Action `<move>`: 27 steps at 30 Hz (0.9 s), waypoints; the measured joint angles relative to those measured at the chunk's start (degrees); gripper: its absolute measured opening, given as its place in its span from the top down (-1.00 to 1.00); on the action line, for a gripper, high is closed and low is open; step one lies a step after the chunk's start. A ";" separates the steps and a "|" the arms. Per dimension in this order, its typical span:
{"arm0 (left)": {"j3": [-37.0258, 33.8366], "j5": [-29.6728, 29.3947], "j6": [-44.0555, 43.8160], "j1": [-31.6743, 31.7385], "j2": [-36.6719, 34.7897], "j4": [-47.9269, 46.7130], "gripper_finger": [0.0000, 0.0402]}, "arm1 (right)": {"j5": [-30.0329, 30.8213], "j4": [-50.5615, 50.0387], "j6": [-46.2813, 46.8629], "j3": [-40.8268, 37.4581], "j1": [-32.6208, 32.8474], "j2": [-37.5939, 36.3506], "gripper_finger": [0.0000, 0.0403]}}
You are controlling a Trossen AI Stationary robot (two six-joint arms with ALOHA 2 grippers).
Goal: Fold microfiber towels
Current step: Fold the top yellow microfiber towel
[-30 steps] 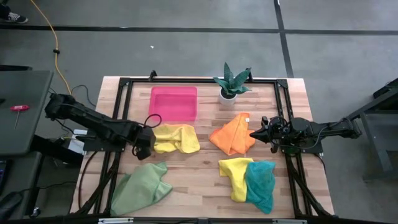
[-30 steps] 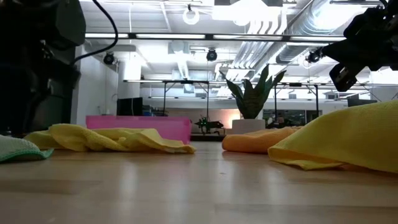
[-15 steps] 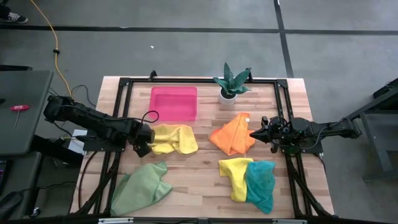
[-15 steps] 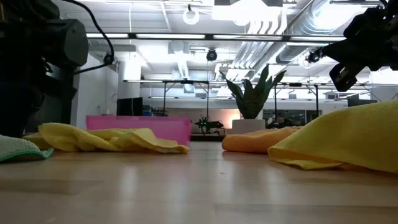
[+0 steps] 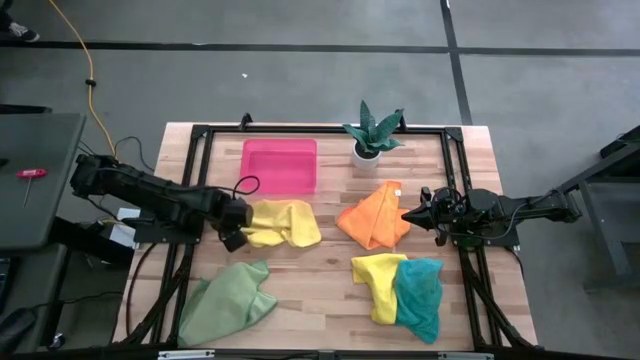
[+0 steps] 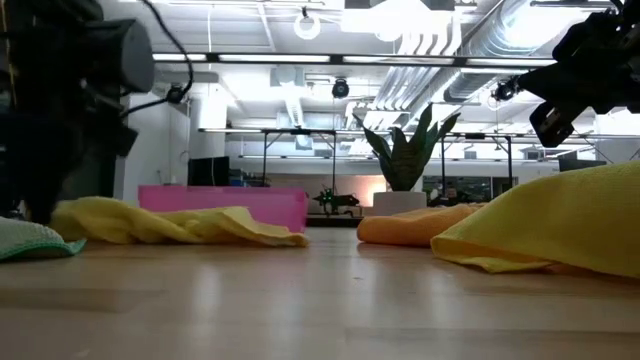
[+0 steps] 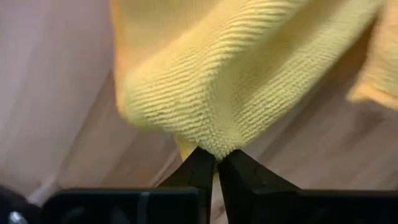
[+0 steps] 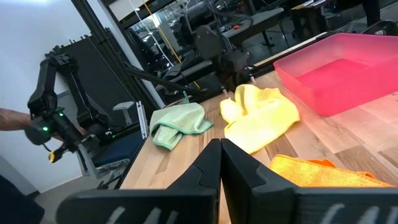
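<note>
While a light green towel [image 5: 227,303] lies crumpled at the table's near left corner and a second yellow towel [image 5: 378,283] overlaps a teal towel [image 5: 420,296] at near right, the left gripper [image 7: 215,163] pinches an edge of the yellow towel [image 5: 283,222] at mid-table, fingers closed on the fabric. Opposite, the right gripper [image 5: 408,213] rests closed and empty beside the orange towel [image 5: 373,217]. Farther back stand a pink tray [image 5: 279,165] and a potted plant [image 5: 371,132].

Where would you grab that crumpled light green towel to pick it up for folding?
Probably at a loose corner of the light green towel, such as the one nearest the table's middle. It lies bunched, its edges folded under, so a pincer coming down from above on that free corner should let it hang open.
</note>
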 joint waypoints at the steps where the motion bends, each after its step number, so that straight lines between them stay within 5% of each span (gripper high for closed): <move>1: 1.33 -0.73 1.28 0.00 0.00 -0.05 0.94 | 0.00 0.00 0.00 -0.01 -0.01 0.00 1.00; 16: 15.51 -7.50 18.12 -0.05 -0.04 2.08 0.99 | 2.14 0.36 -4.14 -0.02 0.00 0.00 1.00; 20: 15.51 -7.55 18.17 -0.07 -0.04 2.03 0.99 | 10.64 6.19 -1.44 -0.02 0.00 0.00 1.00; 27: 15.51 -9.05 15.14 -0.07 -0.04 2.27 1.00 | 34.93 25.37 16.17 -0.02 -0.02 -0.02 1.00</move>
